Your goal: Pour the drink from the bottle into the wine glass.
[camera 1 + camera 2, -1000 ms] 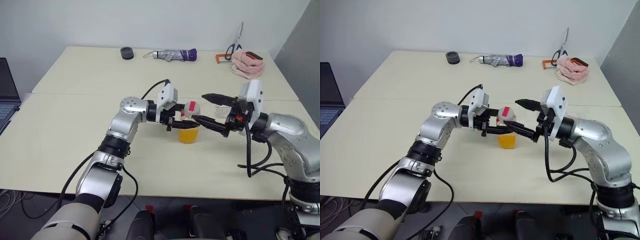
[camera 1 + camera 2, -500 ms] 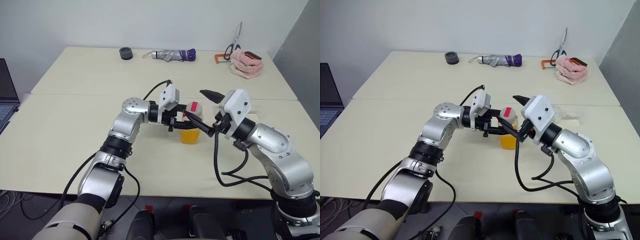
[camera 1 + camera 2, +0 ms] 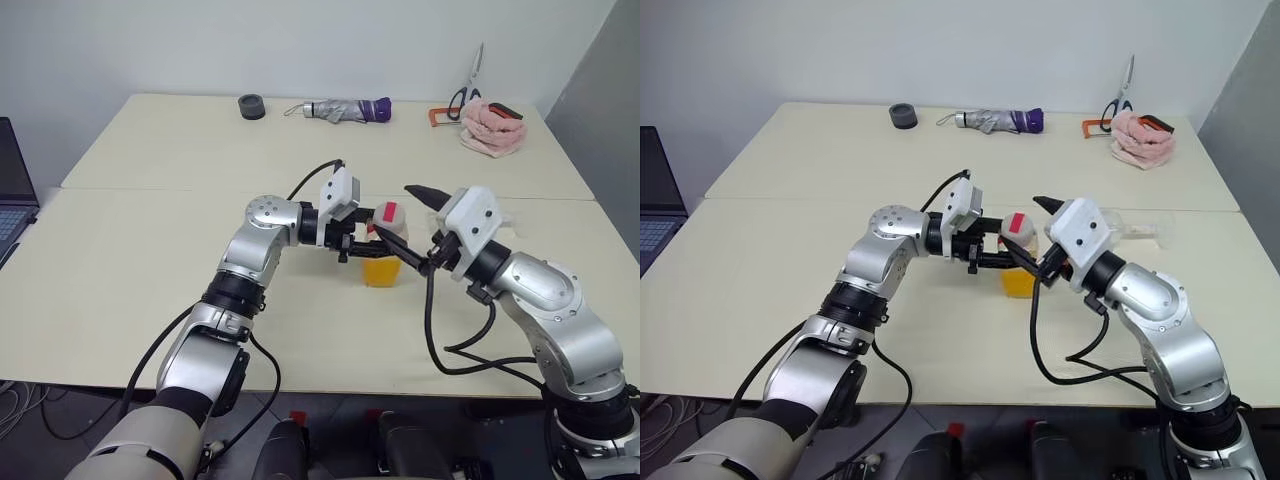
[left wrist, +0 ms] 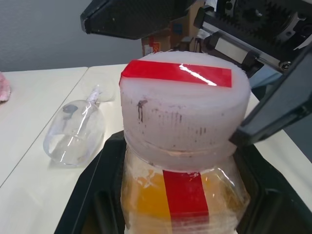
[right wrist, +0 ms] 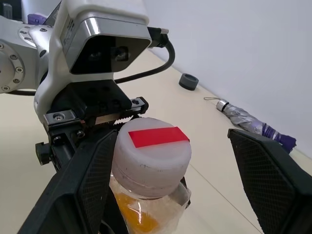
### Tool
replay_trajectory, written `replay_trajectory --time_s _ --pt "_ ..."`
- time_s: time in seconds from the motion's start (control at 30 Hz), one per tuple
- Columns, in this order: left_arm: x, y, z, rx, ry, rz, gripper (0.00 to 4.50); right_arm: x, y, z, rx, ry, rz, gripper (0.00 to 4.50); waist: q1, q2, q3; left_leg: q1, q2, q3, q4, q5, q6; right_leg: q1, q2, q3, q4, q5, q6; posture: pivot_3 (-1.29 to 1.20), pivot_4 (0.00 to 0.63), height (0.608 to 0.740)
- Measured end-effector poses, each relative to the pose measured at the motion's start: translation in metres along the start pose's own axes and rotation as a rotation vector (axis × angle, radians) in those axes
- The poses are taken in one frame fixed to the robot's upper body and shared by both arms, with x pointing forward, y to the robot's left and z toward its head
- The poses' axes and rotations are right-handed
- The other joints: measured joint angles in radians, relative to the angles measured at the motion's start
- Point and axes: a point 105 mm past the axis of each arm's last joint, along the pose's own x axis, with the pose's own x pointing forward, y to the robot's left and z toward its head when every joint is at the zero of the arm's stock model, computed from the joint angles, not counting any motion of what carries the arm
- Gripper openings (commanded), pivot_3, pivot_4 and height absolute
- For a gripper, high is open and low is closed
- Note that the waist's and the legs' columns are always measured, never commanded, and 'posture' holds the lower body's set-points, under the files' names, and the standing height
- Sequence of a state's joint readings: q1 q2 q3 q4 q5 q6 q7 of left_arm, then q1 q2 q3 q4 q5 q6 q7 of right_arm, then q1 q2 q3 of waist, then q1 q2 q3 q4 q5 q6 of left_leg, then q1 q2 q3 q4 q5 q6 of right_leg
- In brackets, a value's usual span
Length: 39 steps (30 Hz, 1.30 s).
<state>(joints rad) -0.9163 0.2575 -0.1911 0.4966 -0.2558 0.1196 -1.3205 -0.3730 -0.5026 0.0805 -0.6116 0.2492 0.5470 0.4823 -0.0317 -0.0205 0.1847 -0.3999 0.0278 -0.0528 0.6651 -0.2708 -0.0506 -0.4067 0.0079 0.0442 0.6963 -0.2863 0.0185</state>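
The bottle [image 3: 383,250] stands upright near the table's middle, and the orange drink [image 3: 380,270] fills its lower part. A white cap with a red strip [image 5: 152,156] tops it. My left gripper [image 3: 362,246] is shut on the bottle's body just under the cap, reaching in from the left. My right gripper [image 3: 392,210] is open, with one finger [image 5: 92,170] on either side of the cap and apart from it. The wine glass [image 4: 75,131] lies on its side on the table behind the right hand [image 3: 1132,228].
Along the far edge lie a black tape roll [image 3: 254,105], a folded umbrella [image 3: 345,109], scissors [image 3: 470,85] and a pink cloth [image 3: 494,125]. A laptop [image 3: 12,175] sits at the far left. The near table surface [image 3: 130,290] is bare.
My right wrist has swung round and its elbow has come in; the open fingers now straddle the cap. The left gripper and the bottle have kept still.
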Motion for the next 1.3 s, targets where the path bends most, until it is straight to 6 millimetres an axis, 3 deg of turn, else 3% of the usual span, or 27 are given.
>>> replay_trajectory --time_s 1.3 --pt "-0.005 0.002 -0.003 -0.005 0.016 0.016 2.21 -0.015 -0.003 -0.003 0.029 0.032 -0.025 3.87 0.0 0.0 0.0 0.0 0.0 0.0 0.0 0.0 0.0 0.0 0.0 0.0 0.0 0.0 0.0 0.0 0.15 0.74"
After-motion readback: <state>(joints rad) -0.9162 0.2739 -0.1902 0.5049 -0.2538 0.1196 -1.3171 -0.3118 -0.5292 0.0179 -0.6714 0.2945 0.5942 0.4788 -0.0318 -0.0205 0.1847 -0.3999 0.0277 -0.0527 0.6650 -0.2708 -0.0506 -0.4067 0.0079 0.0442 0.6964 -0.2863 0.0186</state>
